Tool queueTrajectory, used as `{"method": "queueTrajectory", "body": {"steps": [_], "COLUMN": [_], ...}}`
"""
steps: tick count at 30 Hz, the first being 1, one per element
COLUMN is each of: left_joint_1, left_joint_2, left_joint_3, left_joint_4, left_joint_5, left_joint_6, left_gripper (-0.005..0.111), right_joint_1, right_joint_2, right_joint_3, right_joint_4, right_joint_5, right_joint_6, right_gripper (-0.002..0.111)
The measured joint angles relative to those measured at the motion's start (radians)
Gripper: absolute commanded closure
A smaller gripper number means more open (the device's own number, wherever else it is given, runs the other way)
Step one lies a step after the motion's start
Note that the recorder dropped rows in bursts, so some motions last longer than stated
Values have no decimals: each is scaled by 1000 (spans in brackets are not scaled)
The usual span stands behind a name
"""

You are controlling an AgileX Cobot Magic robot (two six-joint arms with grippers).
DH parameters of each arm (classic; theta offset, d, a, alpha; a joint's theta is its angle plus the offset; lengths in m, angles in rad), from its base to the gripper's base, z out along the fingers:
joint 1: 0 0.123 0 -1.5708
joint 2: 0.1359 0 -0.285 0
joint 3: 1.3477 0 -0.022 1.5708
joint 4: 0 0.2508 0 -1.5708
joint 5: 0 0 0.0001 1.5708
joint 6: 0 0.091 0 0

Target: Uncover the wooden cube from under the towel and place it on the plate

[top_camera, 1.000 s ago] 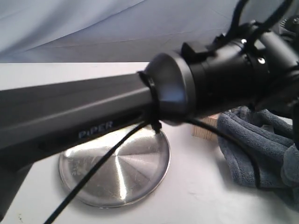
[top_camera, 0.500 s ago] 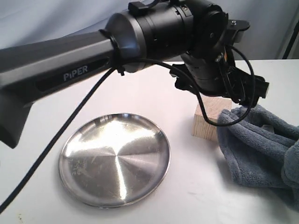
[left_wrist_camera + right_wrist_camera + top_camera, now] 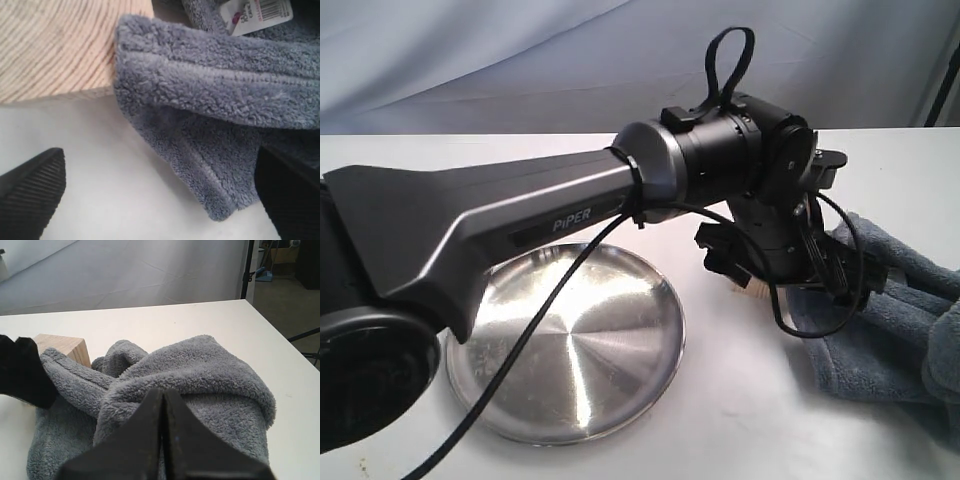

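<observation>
1. the wooden cube [image 3: 55,45] sits on the white table [image 3: 740,400], uncovered on the sides that show, its grain lines plain in the left wrist view.
2. the towel [image 3: 215,115] lies bunched just beside the cube, and one folded edge touches the block's side. its white label [image 3: 255,12] shows on the far part of the cloth.
3. the left gripper [image 3: 160,200] hangs over the spot where cube and towel meet. its jaws are spread wide, one ribbed fingertip [image 3: 32,192] over bare table and the other over the plush, with nothing between them.
4. in the exterior view the left arm [image 3: 520,220] reaches across the plate [image 3: 570,340] and its wrist hides nearly all of the cube.
5. the plate is on the table, well apart from the towel, with nothing on it. the cube lies between plate and towel, off the plate.
6. the right gripper [image 3: 162,440] has its fingers pressed together, tips above a raised fold of the towel. no plush is pinched between them.
7. from the right wrist view, a corner of the cube pokes out past the far edge of the towel.
</observation>
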Motion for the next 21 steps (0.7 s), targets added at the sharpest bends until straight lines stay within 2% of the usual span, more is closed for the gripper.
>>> {"method": "queueTrajectory", "body": {"steps": [6, 8, 12, 20, 21], "left_joint_1": [0, 0, 0, 0, 0], "left_joint_2": [40, 49, 53, 53, 53], "left_joint_3": [0, 0, 0, 0, 0], "left_joint_4": [-77, -93, -104, -107, -107], "left_joint_5": [-37, -50, -65, -79, -82], "left_joint_6": [18, 23, 27, 45, 49], "left_gripper": [14, 22, 44, 75, 82], "right_joint_1": [0, 0, 0, 0, 0], "right_joint_2": [0, 0, 0, 0, 0], "right_joint_3": [0, 0, 0, 0, 0], "right_joint_4": [0, 0, 0, 0, 0], "right_joint_5": [0, 0, 0, 0, 0], "right_joint_6": [0, 0, 0, 0, 0], "right_gripper": [108, 108, 108, 108, 108]}}
